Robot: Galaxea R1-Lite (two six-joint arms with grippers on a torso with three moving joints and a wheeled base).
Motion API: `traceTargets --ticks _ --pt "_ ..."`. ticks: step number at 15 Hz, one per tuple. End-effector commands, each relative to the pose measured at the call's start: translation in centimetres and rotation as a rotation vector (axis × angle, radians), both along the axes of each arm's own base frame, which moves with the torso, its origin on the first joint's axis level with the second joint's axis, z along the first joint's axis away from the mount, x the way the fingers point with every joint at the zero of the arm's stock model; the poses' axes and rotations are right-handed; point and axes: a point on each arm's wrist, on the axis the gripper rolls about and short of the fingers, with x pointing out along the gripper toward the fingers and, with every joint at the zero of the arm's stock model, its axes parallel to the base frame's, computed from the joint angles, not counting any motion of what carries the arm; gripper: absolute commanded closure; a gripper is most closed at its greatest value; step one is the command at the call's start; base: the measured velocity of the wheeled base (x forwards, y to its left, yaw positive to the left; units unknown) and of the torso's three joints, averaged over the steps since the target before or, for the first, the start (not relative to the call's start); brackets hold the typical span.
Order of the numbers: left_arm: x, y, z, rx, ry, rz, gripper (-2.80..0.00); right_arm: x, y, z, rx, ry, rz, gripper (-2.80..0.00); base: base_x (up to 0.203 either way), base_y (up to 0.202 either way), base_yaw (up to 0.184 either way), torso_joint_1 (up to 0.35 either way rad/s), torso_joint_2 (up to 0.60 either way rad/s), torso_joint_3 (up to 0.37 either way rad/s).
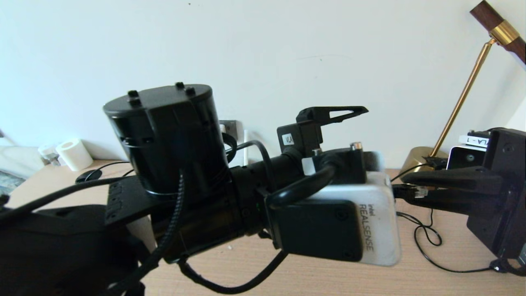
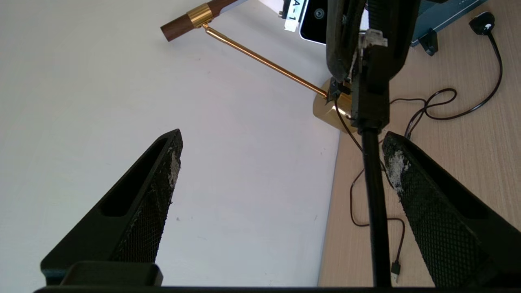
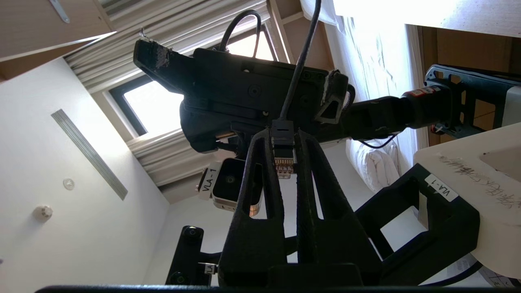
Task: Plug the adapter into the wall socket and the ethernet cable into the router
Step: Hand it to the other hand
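Note:
My right gripper (image 3: pixel 283 136) is shut on the black plug of the ethernet cable (image 3: pixel 283 140), whose clear tip with gold contacts points back toward its wrist. In the head view the right gripper (image 1: pixel 407 189) hovers above the desk at the right, holding the plug (image 1: pixel 419 191). My left gripper (image 2: pixel 283 150) is open; the thick ethernet cable (image 2: pixel 372 203) runs between its fingers, close beside one finger (image 2: pixel 401 175). The left arm fills the middle of the head view. The dark grey wall socket (image 1: pixel 229 128) peeks out behind it. Adapter and router are hidden.
A brass desk lamp (image 1: pixel 423 158) stands at the back right against the wall. A thin black cable (image 1: pixel 427 236) loops over the wooden desk (image 1: pixel 328 275) below the right gripper, ending in a small USB plug (image 2: pixel 394 268). A paper roll (image 1: pixel 74 154) sits far left.

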Motion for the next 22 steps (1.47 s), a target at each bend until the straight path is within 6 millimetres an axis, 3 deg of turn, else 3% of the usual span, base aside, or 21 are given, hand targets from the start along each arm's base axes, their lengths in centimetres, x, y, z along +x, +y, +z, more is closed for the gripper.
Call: traceTargets --ticks 1,9,17,22 --pt "0.0 0.0 -0.1 0.002 -0.007 -0.001 -2.80 0.1 0.0 0.0 0.003 0.010 0.006 0.00 0.000 0.000 0.000 0.000 0.00 0.000" --pt "-0.1 0.0 -0.3 0.009 -0.005 -0.031 -2.80 0.2 0.1 -0.2 0.001 0.017 0.008 0.00 0.000 0.000 0.000 0.000 0.00 0.000" --pt "-1.0 1.3 -1.4 0.045 0.019 -0.028 -2.80 0.2 0.0 -0.1 0.002 0.016 0.000 0.00 0.000 0.000 0.000 0.000 0.00 0.000" --pt "-1.0 0.9 -1.4 0.045 0.019 -0.036 -2.80 0.3 0.0 -0.2 0.001 0.018 -0.002 0.00 0.000 0.000 0.000 0.000 0.00 0.000"
